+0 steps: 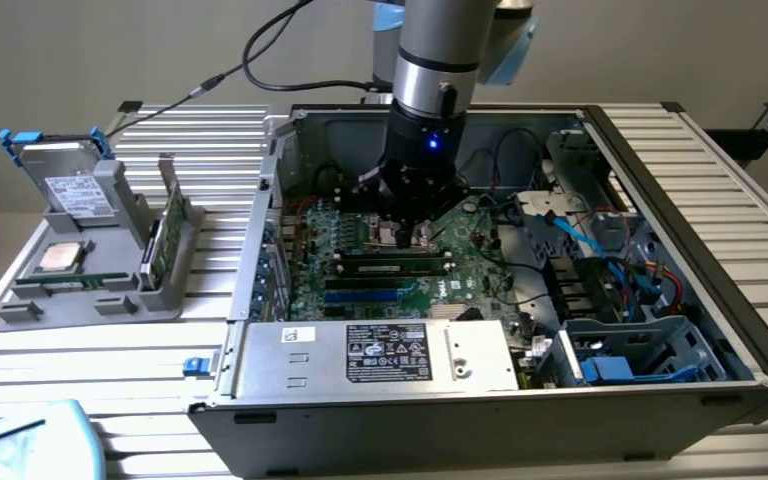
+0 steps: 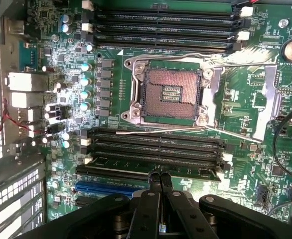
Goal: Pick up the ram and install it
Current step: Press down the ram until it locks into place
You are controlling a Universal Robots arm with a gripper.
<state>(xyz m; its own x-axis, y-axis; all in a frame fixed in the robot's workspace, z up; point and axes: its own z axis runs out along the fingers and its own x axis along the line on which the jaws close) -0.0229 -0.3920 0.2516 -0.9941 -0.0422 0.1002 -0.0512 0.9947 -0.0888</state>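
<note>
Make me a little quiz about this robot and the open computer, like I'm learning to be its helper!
1. Pick one. The tool hangs: A) inside the computer case, over the motherboard; B) outside the case, beside it; C) high above the case.
2. True or false: the tool's fingers are spread wide apart.
3. Fill in the blank: the square processor socket on the motherboard is ____, with no chip in it.

Key: 1 A. 2 False, they are shut together. 3 empty.
</note>
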